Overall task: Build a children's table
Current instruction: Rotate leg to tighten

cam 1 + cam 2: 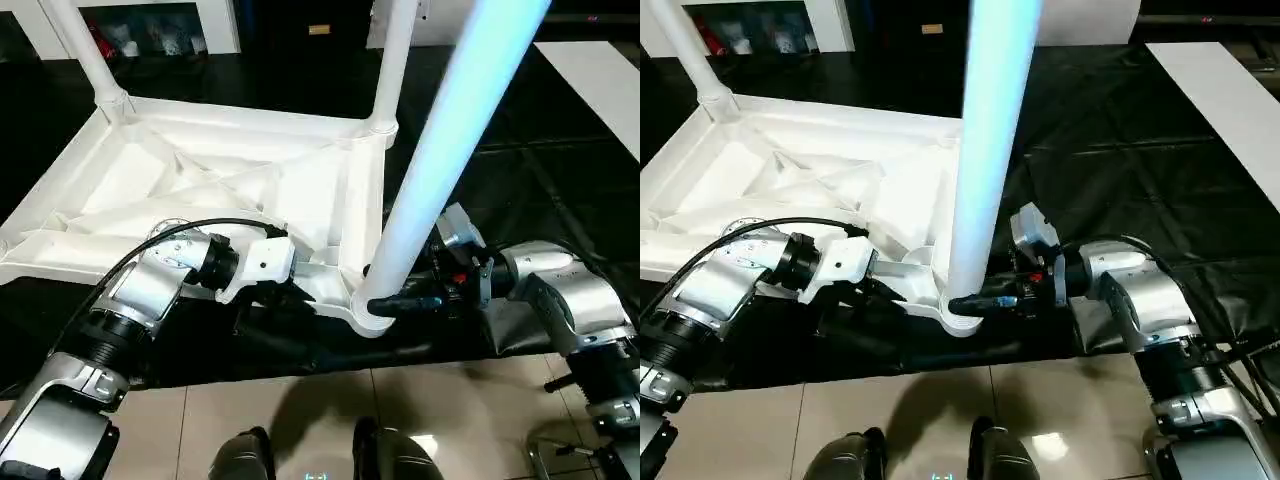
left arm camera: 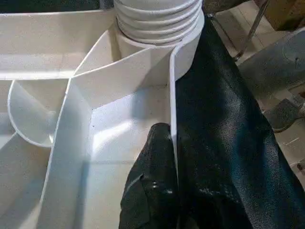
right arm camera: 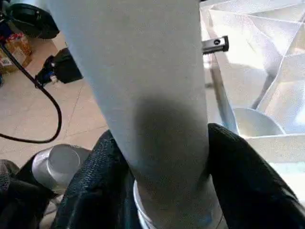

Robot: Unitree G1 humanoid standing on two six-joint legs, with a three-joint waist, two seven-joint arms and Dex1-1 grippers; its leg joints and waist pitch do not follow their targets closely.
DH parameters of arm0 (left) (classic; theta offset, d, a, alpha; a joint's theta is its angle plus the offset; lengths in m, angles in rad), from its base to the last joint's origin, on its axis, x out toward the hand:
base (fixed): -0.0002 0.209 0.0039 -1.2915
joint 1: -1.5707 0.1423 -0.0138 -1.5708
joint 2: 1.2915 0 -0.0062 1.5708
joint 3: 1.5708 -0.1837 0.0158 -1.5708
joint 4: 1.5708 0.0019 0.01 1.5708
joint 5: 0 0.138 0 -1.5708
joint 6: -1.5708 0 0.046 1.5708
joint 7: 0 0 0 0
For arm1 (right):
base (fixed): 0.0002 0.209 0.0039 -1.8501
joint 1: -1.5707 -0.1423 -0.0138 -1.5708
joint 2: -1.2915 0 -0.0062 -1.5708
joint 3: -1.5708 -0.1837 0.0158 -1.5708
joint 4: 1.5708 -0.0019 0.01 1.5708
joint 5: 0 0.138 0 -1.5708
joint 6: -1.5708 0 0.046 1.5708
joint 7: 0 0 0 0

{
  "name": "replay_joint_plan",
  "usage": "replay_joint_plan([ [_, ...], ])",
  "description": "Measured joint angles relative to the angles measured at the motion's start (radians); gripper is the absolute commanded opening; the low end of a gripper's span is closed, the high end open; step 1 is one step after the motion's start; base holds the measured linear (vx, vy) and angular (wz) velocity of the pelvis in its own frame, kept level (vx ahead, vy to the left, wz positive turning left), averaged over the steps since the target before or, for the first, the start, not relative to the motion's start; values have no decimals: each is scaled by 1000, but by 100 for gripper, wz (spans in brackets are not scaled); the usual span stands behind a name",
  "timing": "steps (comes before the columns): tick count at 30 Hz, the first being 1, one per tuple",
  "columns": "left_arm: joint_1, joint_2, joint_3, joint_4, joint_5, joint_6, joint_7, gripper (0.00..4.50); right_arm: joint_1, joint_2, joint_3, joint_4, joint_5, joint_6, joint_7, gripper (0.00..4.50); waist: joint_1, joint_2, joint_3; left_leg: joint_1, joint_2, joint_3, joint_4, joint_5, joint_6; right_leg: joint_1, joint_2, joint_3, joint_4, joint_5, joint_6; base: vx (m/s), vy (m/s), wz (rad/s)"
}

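The black-covered work table takes up the upper and middle of the head views, its near edge met by a tiled floor along the bottom. The children's table is seen lying upside down on the cover at centre left, its ribbed underside facing up; its left corner is cut off by the frame edge. Two far legs are stood in the sockets at the upper left and upper centre, their tops cut off. A third, nearer leg is seen rising from the near right corner socket through the upper right of the frame, its top also out of frame. The right gripper is seen at lower centre right, its black fingers set on either side of this leg's base and pressed against it. The left gripper is seen at lower centre left, its fingers closed on the table's thin side wall; the finger behind the wall is hard to make out against the black cover
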Motion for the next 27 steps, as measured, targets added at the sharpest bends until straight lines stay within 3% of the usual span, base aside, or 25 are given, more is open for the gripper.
replay_joint_plan([
  [5, 5, -14, 14, -24, 0, 113, 45, 0, 30, 20, -27, -32, -9, 15, -86, 211, -1, -1, -1, 1, 0, 0, 0, 0, -1, 1, 0, 0, 0, 0, 0, 0, 0, 0],
  [9, 7, -36, 38, -40, 9, 209, 136, 0, 66, 89, -72, -60, -44, 18, -280, 209, -24, -5, -3, 3, 0, 1, 3, 0, -1, 1, 0, 1, 0, 0, 0, 0, 0, 0],
  [13, 7, -105, 69, -62, 50, 318, 292, 0, 115, 215, -135, -123, -123, 27, -583, 202, -46, -8, -5, 4, -1, 1, 5, 0, -2, 2, -1, 1, -2, 0, 0, 0, 0, 0],
  [15, 3, -138, 77, -67, 66, 359, 347, 0, 120, 257, -150, -131, -147, 36, -686, 199, -50, -7, -6, 4, -2, 0, 5, 0, -2, 3, -1, 0, -7, 0, 1, 0, 0, 0],
  [18, -21, -214, 87, -55, 100, 429, 478, 0, 111, 386, -194, -126, -205, 45, -926, 197, -59, 0, -8, 0, -2, -3, 5, 0, -1, 5, -3, -8, -23, 0, 1, -7, 18, -4],
  [21, -50, -293, 88, -28, 129, 471, 599, 0, 79, 477, -228, -103, -249, 51, -1133, 197, -64, 4, -8, -3, -5, -3, 5, 0, -1, 9, -18, -31, -39, 0, 1, -15, 60, -8],
  [22, -57, -313, 89, -15, 138, 471, 632, 0, 65, 511, -246, -83, -259, 47, -1191, 232, -66, 5, -7, -1, -4, -3, 5, -1, -1, 14, -19, -34, -46, 0, 1, -8, 63, -6],
  [25, -63, -330, 88, -4, 147, 471, 657, 0, 60, 531, -250, -70, -271, 28, -1234, 253, -69, 8, -5, 0, -4, -3, 3, -2, 2, 24, -29, -52, -60, 0, 1, 0, 0, 0],
  [27, -63, -330, 86, -4, 147, 468, 657, 0, 63, 528, -251, -70, -264, 20, -1218, 277, -74, 10, -4, 1, -8, -2, 3, -4, 4, 25, -34, -53, -60, 0, 1, 0, 0, 0],
])
